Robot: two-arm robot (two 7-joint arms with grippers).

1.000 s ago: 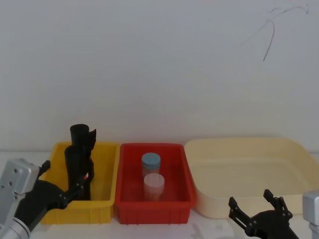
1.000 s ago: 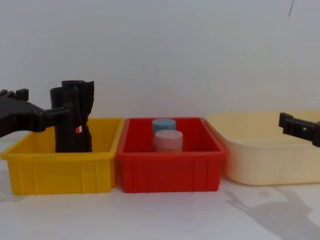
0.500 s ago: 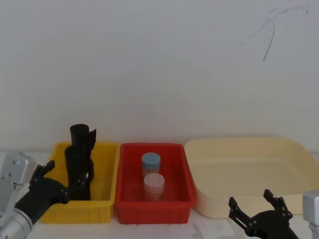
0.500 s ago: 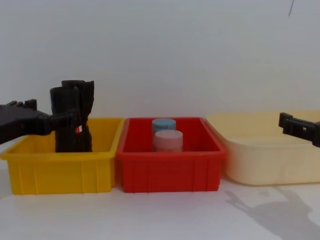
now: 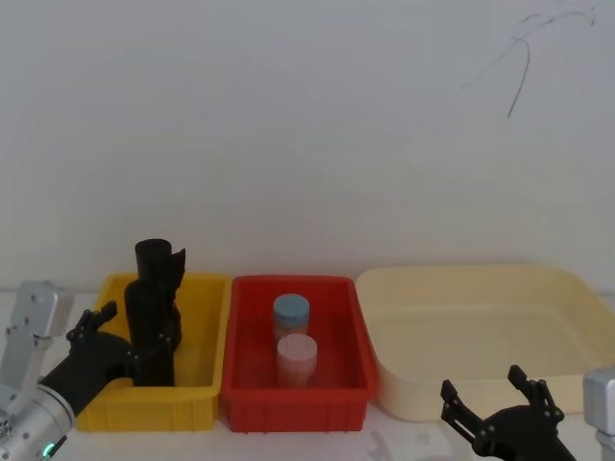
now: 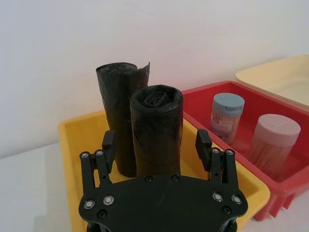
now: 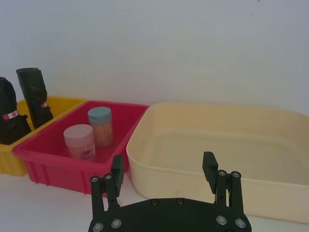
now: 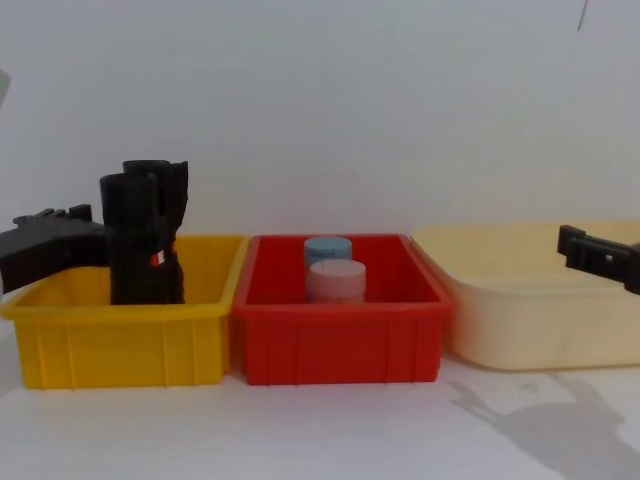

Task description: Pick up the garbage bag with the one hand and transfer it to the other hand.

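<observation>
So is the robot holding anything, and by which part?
Nothing is held. The left gripper is open, its fingers on either side of the tall black crinkled plastic garbage bag, not touching it. The right gripper is open and empty.

The left claw reaches forward, fingers spread wide; the right claw hangs low, equally agape.

My left gripper is matt black; the garbage bag is crinkled, faintly shiny plastic; the yellow bin smooth, glossy plastic.
</observation>
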